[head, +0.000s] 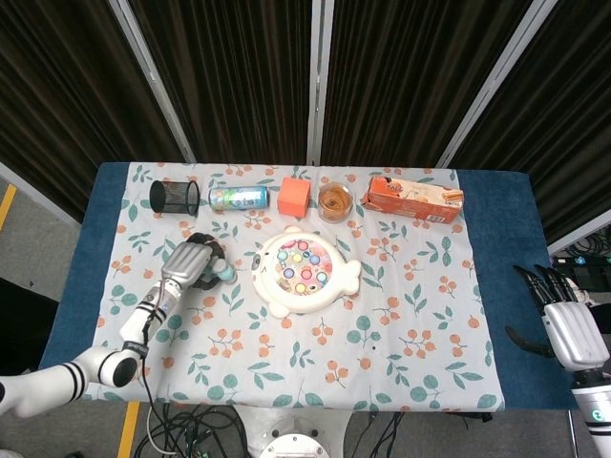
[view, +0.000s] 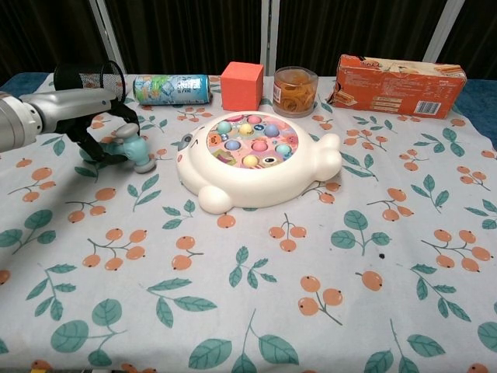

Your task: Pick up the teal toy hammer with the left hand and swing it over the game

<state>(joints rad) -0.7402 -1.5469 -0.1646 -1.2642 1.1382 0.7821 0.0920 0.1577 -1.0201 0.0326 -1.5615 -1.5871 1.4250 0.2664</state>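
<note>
The teal toy hammer point(view: 135, 151) lies low over the cloth just left of the white whale-shaped game point(view: 256, 159), its head pointing at the game. My left hand point(view: 99, 127) has its dark fingers curled around the handle, which they mostly hide. From the head view the left hand point(head: 191, 262) covers most of the hammer point(head: 225, 275), and the game point(head: 304, 269) sits in the middle of the table. My right hand point(head: 573, 329) hangs off the table's right edge, fingers apart, holding nothing.
Along the back edge stand a black mesh cup point(head: 175, 197), a lying drink can point(head: 239, 197), an orange cube point(head: 294, 196), a glass jar point(head: 334, 201) and an orange box point(head: 412, 198). The flowered cloth point(view: 256, 295) covers the table.
</note>
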